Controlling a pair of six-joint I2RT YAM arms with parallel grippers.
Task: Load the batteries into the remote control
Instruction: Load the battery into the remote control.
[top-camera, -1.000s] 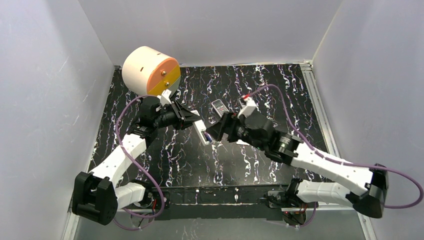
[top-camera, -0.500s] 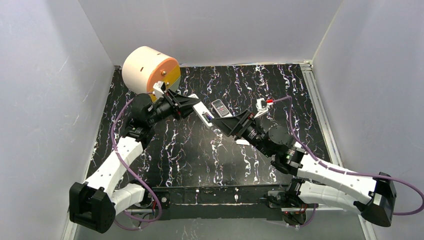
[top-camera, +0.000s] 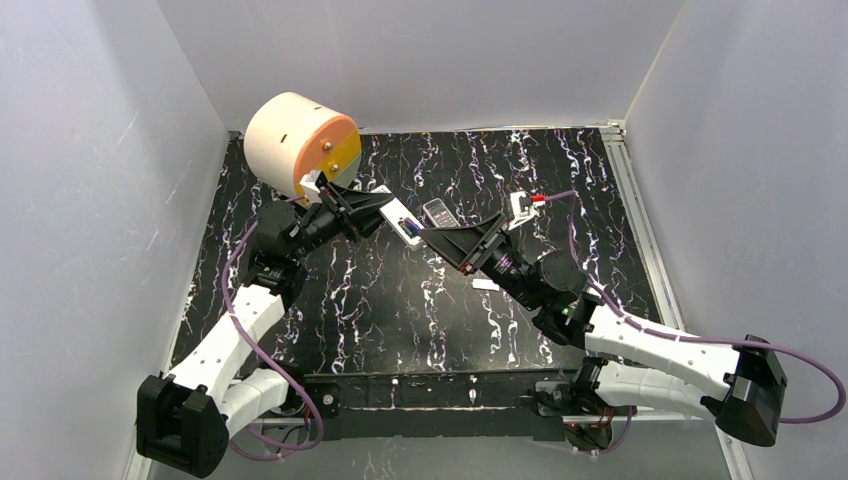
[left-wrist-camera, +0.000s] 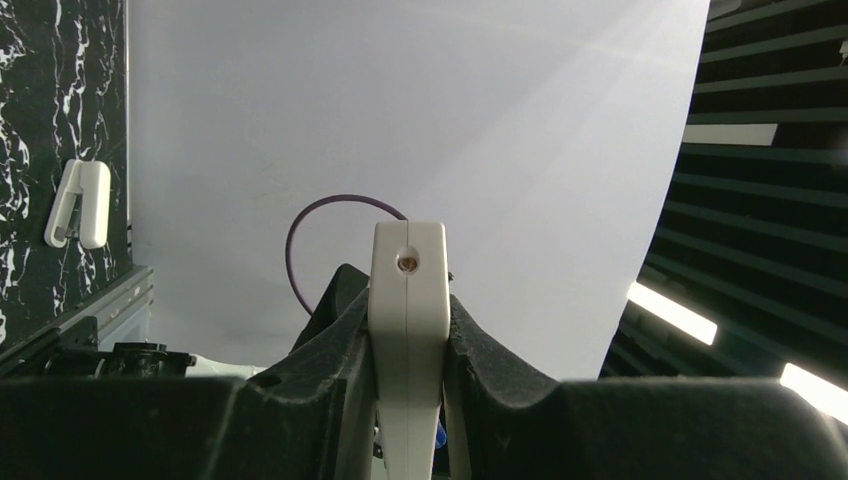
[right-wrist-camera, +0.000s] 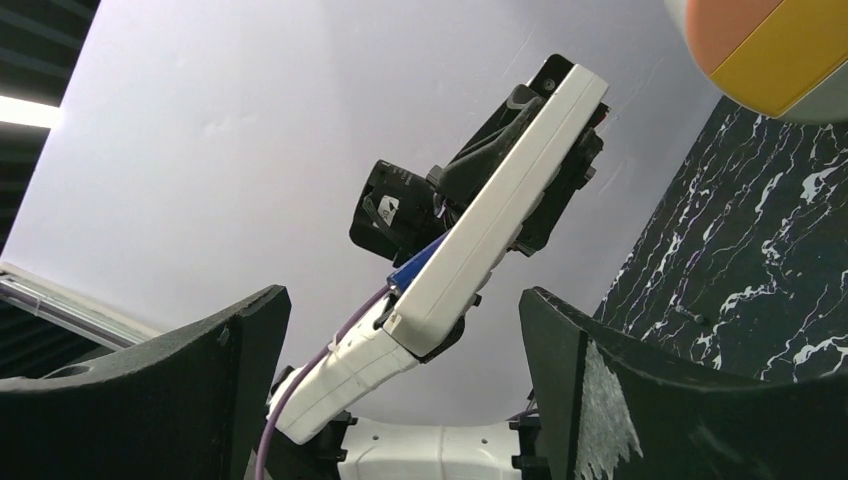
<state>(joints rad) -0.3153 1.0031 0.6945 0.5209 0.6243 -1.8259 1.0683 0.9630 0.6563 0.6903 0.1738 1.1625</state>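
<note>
My left gripper (top-camera: 388, 214) (left-wrist-camera: 408, 300) is shut on a white remote control (top-camera: 402, 221) (left-wrist-camera: 408, 290), held in the air edge-on between the pads. The remote (right-wrist-camera: 497, 205) slants up to the right in the right wrist view. A blue-purple battery (right-wrist-camera: 420, 262) (top-camera: 411, 229) sits in its open back. My right gripper (top-camera: 438, 240) (right-wrist-camera: 402, 296) is open, and the remote's lower end shows in the gap, apart from both fingers. No other batteries show.
A cream drum with an orange and yellow face (top-camera: 301, 140) stands at the back left. A second, dark grey remote (top-camera: 437, 213) lies on the black marbled table (top-camera: 380, 310). A small white piece (top-camera: 484, 285) lies under the right arm; a white clip-like piece (left-wrist-camera: 78, 205) lies on the table.
The left gripper has lifted the white remote straight up. The right gripper has followed it, turning to point at the remote's end, and its jaws stay open.
</note>
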